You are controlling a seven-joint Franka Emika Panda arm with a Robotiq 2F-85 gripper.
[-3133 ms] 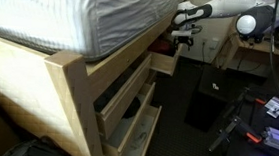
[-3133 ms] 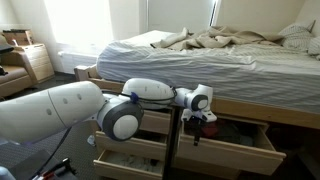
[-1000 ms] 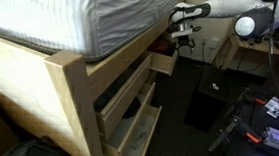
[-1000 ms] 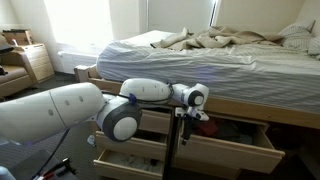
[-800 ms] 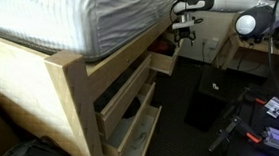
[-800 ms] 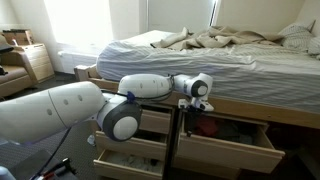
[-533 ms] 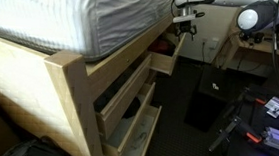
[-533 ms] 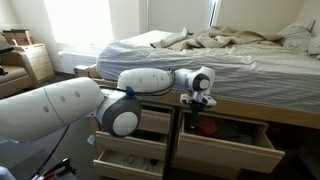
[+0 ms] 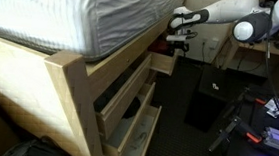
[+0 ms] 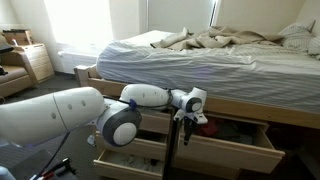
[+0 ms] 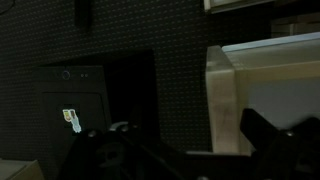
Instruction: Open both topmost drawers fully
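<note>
Fingers (image 11: pixel 268 132) of the gripper (image 10: pixel 188 122) stood spread, gripping nothing, just above a pulled-out, wide, shallow topmost drawer (image 9: pixel 163 62) of pale natural wood, plain-fronted, under the wooden bed frame (image 9: pixel 69 78). Something red (image 10: pixel 204 126) showed inside it.

A home bedroom: a bed (image 10: pixel 150 65) with rumpled sheets (image 10: pixel 235 42) stands just above the hand (image 10: pixel 184 124), its pale wood frame (image 9: pixel 74 83) holds drawers (image 10: pixel 240 153), and a nightstand (image 10: pixel 35 62) sits well away from the hand.
</note>
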